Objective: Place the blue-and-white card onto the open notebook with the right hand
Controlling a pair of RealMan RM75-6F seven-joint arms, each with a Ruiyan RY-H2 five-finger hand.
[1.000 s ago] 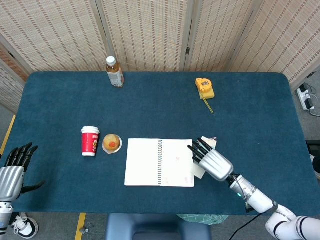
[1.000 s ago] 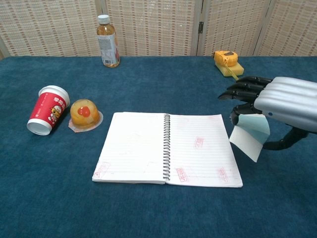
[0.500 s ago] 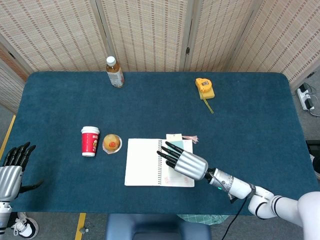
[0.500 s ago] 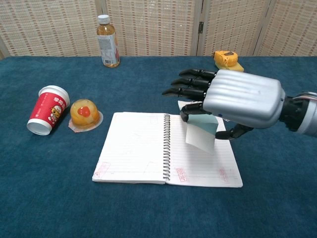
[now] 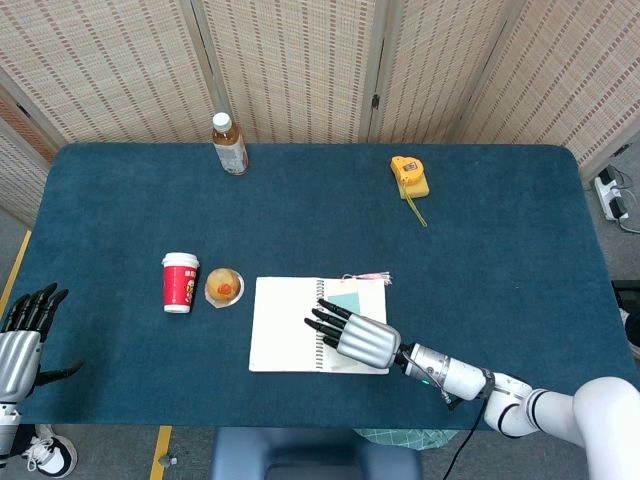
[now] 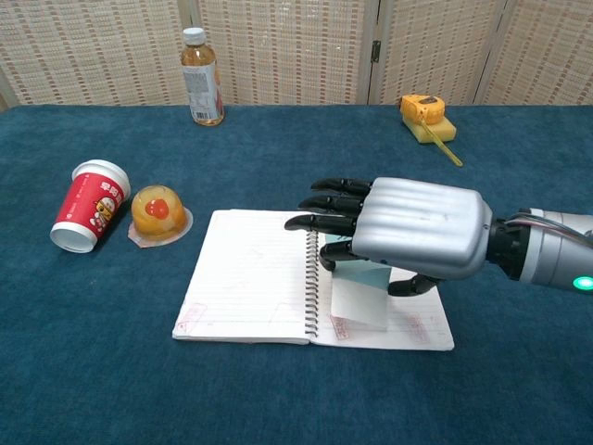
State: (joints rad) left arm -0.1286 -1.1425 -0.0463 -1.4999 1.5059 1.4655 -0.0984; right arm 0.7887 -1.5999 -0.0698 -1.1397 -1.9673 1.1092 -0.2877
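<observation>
The open spiral notebook (image 5: 282, 322) (image 6: 248, 274) lies at the table's front middle. My right hand (image 5: 352, 338) (image 6: 408, 228) hovers low over its right page, fingers reaching across the spiral binding. Under the palm it pinches the blue-and-white card (image 6: 360, 297) (image 5: 346, 299), which hangs tilted with its lower edge at or just above the right page. A thin pink tassel (image 5: 368, 277) shows at the notebook's far edge beside the card. My left hand (image 5: 22, 338) is over the table's front left corner, fingers spread and holding nothing.
A red paper cup (image 5: 180, 282) (image 6: 90, 206) lies on its side left of the notebook, beside a jelly cup (image 5: 224, 287) (image 6: 159, 213). A drink bottle (image 5: 229, 143) (image 6: 202, 76) stands at the back. A yellow tape measure (image 5: 410, 175) (image 6: 424, 113) sits back right.
My right hand has carried the card leftward from beside the notebook to over its right page and has come down lower. The left hand has barely moved.
</observation>
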